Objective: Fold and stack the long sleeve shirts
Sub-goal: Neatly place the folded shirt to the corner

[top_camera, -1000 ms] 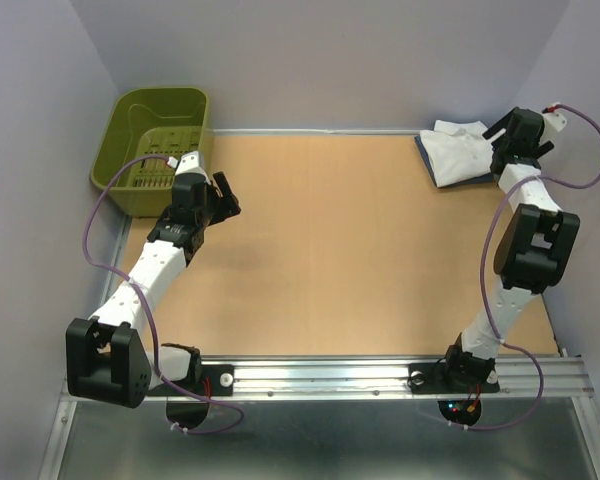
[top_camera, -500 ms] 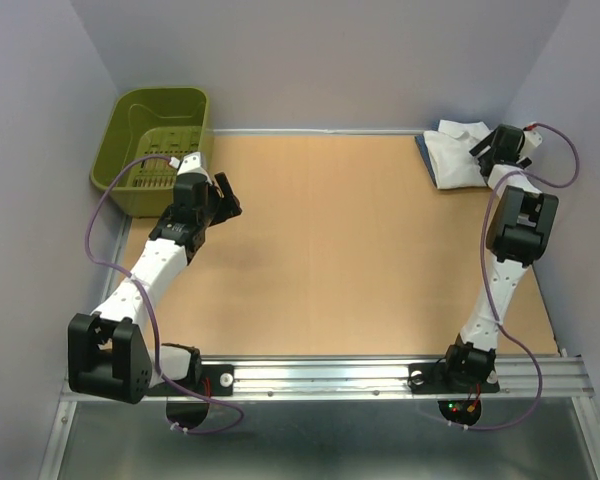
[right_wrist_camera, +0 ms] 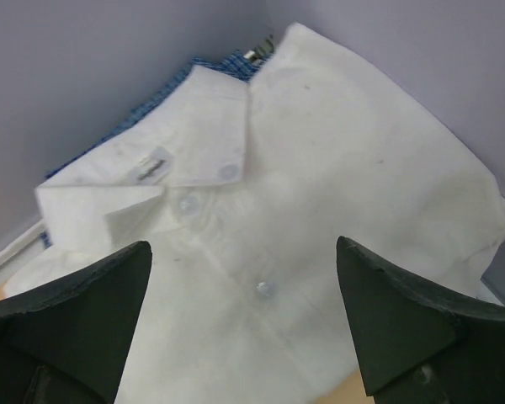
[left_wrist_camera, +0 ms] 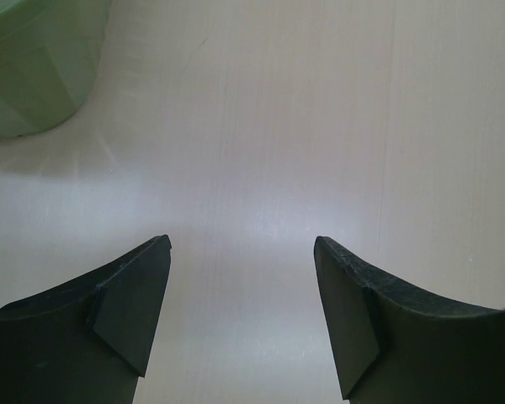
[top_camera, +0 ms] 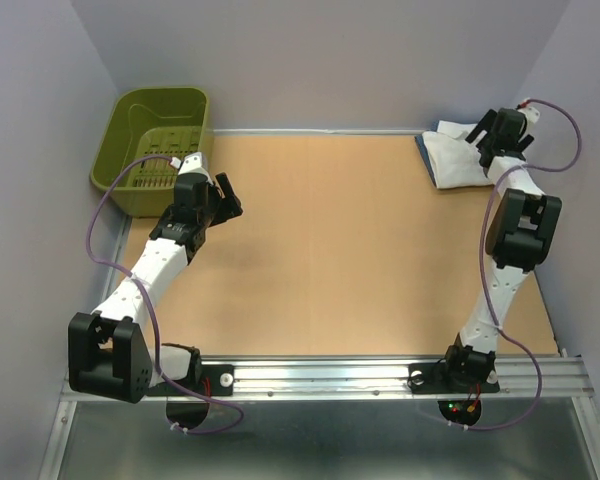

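A folded white shirt (top_camera: 453, 155) (right_wrist_camera: 320, 185) lies in the table's far right corner, collar and buttons up. Under it a dark blue patterned shirt (top_camera: 422, 147) (right_wrist_camera: 215, 66) shows only as a thin edge. My right gripper (top_camera: 498, 138) (right_wrist_camera: 244, 248) hovers over the white shirt, open, with nothing between its fingers. My left gripper (top_camera: 223, 195) (left_wrist_camera: 242, 244) is open over bare tabletop near the green basket, holding nothing.
A green plastic basket (top_camera: 158, 150) (left_wrist_camera: 29, 76) stands at the far left corner, just beyond my left gripper. Purple-grey walls close the back and both sides. The wooden tabletop (top_camera: 330, 250) stretches between the two arms.
My right arm has moved lower and slightly left over the stacked shirts and its jaws stand a little wider. The left arm has barely moved.
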`<state>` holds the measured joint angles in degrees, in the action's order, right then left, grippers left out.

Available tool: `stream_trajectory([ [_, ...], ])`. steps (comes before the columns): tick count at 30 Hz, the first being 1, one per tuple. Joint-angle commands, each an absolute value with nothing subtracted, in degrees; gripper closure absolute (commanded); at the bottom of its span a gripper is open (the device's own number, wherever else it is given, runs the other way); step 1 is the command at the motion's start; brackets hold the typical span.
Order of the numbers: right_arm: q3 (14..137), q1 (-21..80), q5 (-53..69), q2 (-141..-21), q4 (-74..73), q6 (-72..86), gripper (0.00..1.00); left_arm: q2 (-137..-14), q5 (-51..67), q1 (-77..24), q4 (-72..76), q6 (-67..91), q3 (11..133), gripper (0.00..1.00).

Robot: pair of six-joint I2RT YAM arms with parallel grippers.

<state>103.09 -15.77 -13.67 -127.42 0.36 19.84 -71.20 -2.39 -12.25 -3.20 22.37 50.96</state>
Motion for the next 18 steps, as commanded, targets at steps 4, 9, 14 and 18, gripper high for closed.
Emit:
stream_trajectory([
  [4,99.2,-5.8,-20.1,-124.3,1.9,9.1,0.05,-68.9,-2.1,-12.0,-1.5,21.9,50.1,0.2],
  [9,97.4,-4.7,-21.0,-127.6,1.2,11.5,0.05,-67.9,-3.3,-12.0,-1.4,21.6,49.8,0.2],
  [14,99.3,-2.9,-20.7,-130.2,0.2,10.0,0.04,-67.1,-3.2,-12.0,-1.4,21.4,49.8,0.2],
  [18,99.9,-2.7,-18.8,-128.2,0.2,10.1,0.04,-67.0,-3.3,-12.0,-1.2,21.4,49.8,0.2],
])
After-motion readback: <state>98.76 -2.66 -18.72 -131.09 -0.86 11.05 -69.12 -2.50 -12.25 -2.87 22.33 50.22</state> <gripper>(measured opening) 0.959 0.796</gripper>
